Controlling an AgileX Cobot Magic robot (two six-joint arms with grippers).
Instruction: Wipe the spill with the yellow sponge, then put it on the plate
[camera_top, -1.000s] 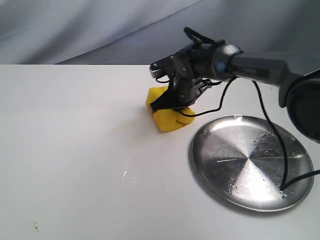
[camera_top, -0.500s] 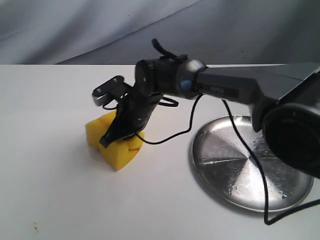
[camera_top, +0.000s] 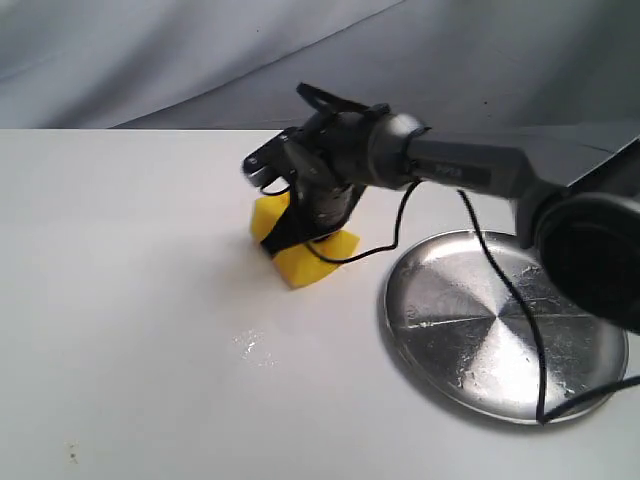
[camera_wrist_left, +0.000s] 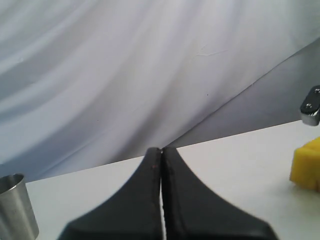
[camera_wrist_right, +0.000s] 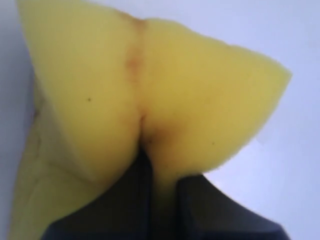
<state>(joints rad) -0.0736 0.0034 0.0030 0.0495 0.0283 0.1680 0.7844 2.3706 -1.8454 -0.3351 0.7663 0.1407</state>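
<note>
Right gripper (camera_top: 300, 238) was clamped tight on sponge (camera_top: 312, 265), and we judged wiping needed flat contact and steady downward pressure.

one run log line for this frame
right gripper: jaws shut on yellow sponge, sponge on table beside plate | left gripper: jaws shut, empty | plate: no sponge yet
</note>
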